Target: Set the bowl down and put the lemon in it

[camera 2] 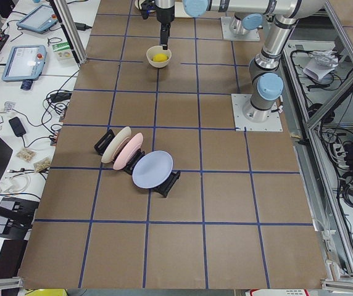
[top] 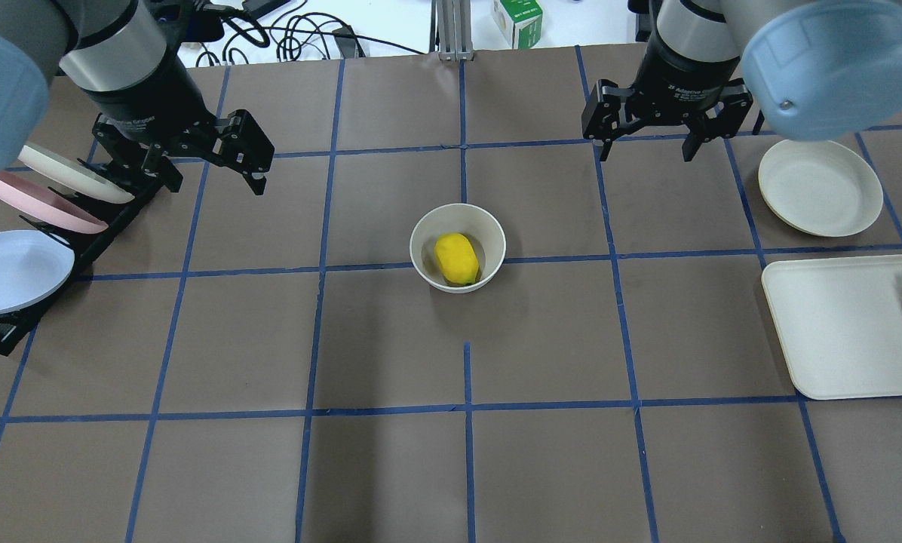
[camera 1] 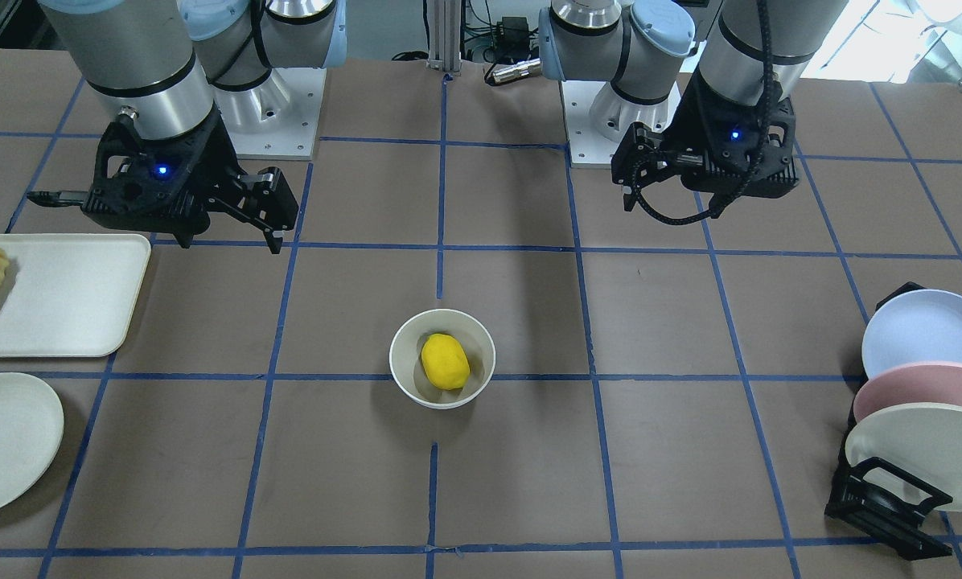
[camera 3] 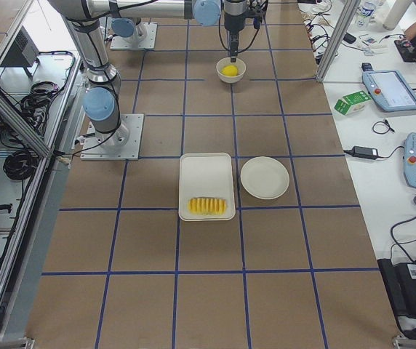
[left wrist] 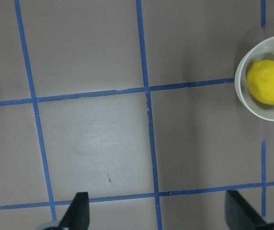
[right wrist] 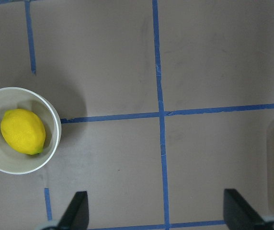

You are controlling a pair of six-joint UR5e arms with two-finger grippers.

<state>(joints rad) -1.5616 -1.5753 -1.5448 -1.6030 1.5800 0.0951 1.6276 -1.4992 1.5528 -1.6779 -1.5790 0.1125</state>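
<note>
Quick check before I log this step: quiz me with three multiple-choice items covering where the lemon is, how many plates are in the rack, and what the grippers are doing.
1. Where is the lemon?
A. on the tray
B. on the table
C. inside the bowl

2. How many plates stand in the rack?
A. two
B. three
C. five

3. What state are the left gripper and right gripper in?
A. both open, holding nothing
B. both shut
C. left shut on the lemon

Answers:
1. C, the lemon lies within the bowl's rim.
2. B, one cream, one pink and one blue plate stand there.
3. A, each wrist view shows fingers wide apart with nothing between them.
</note>
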